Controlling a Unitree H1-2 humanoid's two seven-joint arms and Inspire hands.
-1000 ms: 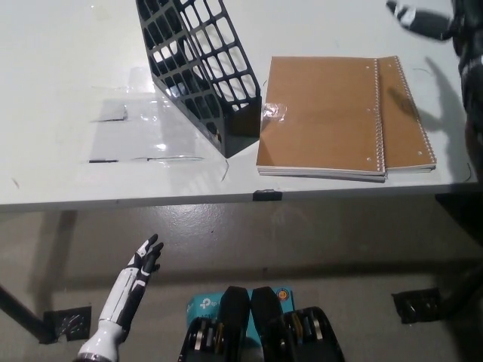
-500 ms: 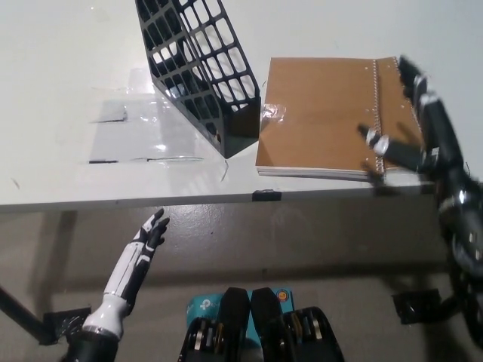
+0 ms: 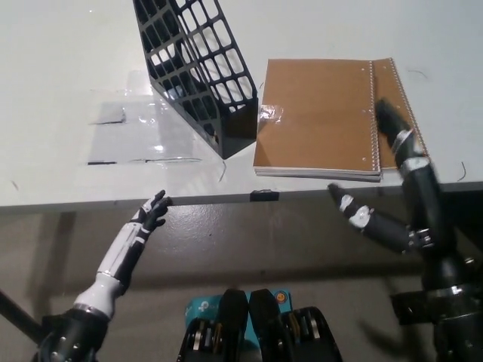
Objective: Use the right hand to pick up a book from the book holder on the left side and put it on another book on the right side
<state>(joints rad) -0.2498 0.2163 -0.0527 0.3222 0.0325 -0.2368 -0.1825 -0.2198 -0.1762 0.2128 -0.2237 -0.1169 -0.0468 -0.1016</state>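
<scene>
Two brown spiral-bound books (image 3: 317, 117) lie stacked on the white table (image 3: 60, 90), the upper one shifted left of the lower one (image 3: 407, 121). To their left stands the black mesh book holder (image 3: 196, 68), tilted, with no book visible in it. My black right hand (image 3: 400, 204) is open over the table's front edge at the right, fingers spread, holding nothing. My white left hand (image 3: 147, 219) is open at the lower left, fingertips near the table's front edge.
Clear tape strips (image 3: 143, 132) stick to the table left of the holder. A small black clip (image 3: 264, 195) sits on the table's front edge. Grey floor shows below, with a black table leg foot (image 3: 419, 305) at the right.
My right hand has dropped a little and drawn back, its fingers over the books' right side. The left hand has risen toward the table edge. The books lie as before.
</scene>
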